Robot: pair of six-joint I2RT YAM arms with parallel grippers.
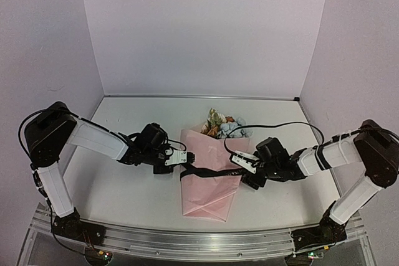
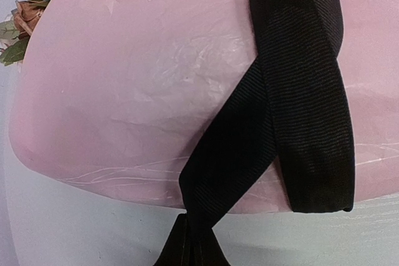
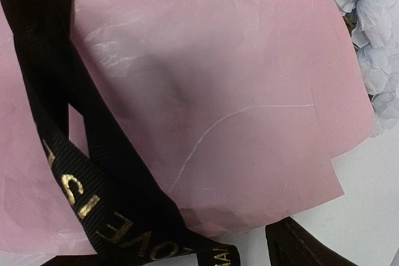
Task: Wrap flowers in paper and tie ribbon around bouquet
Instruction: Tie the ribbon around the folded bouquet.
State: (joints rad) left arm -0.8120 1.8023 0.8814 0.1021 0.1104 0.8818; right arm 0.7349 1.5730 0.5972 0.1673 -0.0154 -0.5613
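Flowers (image 1: 223, 126) in pale blue, cream and orange-brown are poking out of the far end of a pink paper (image 1: 206, 200) cone, and this bouquet (image 1: 201, 149) is lying in the middle of the table (image 1: 124, 191) with its folded point facing the near edge. Black ribbon (image 1: 209, 172) is running across the cone's middle from left to right. In the left wrist view two lengths of it are crossing over the paper and spreading apart towards the bottom of the frame. In the right wrist view a length with gold lettering is hanging down the left side of the paper.

At the cone's left edge, the left gripper (image 1: 184, 160) is pinching the ribbon, its jaws squeezed together on it. At the cone's right edge, the right gripper (image 1: 235, 162) is standing wide. One of its dark fingers (image 3: 299, 247) is showing low in its own view, just right of the lettered ribbon and apart from it, gripping nothing.

Both arms are reaching inward from the near corners, with pale lilac walls (image 1: 199, 29) enclosing the far side.
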